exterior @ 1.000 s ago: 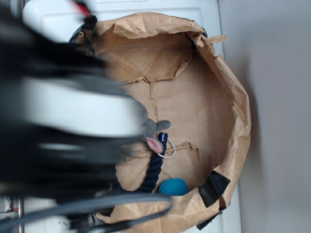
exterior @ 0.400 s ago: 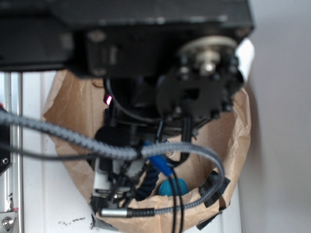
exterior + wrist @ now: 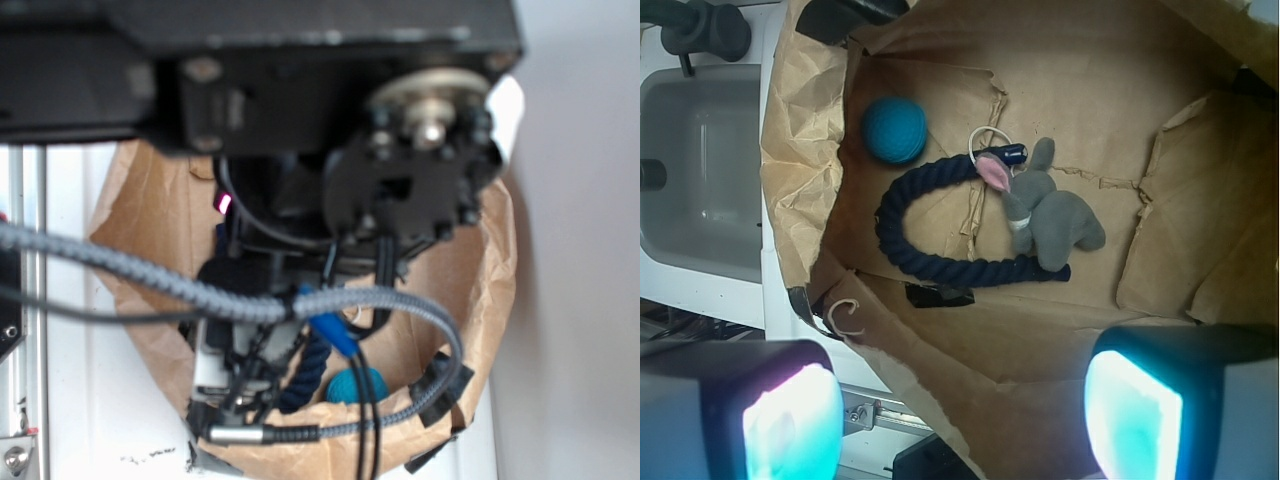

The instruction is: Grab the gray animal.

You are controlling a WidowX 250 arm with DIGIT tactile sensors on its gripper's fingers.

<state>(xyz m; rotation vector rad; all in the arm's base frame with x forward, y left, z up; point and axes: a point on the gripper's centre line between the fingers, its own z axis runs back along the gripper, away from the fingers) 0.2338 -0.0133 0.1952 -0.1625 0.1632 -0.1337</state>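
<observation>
- Wrist view: gray animal lies on its side on the floor of a crumpled brown paper bag, roughly mid-bag. Pink inner ear points toward the teal ball; whitish neck band visible just behind the head.
- Navy rope curls in a U. One end sits at the animal's ear beside a thin white ring; the other runs under or against the animal's lower edge. Touching there, as far as can be told. Ball is apart from the animal, near the bag's wall.
- Claw: two pads seen at the bottom of the wrist view, spread wide with nothing between them. Open, empty, and well above the toy.
- Exterior view: arm body and braided cable block most of the bag. Only the ball and a bit of rope show; the animal is hidden there.
- Judgement: claw is held high and open, likely so the camera takes in the whole bag floor before descent. Task at approach stage; nothing gripped yet.
- Judgement: toy sits above the claw's centre line in the wrist view, so a shift toward it looks needed before lowering.
- Risk: rope lies tight along the body; pads could pinch rope with plush. The free upper side of the body looks the cleaner place to close.
</observation>
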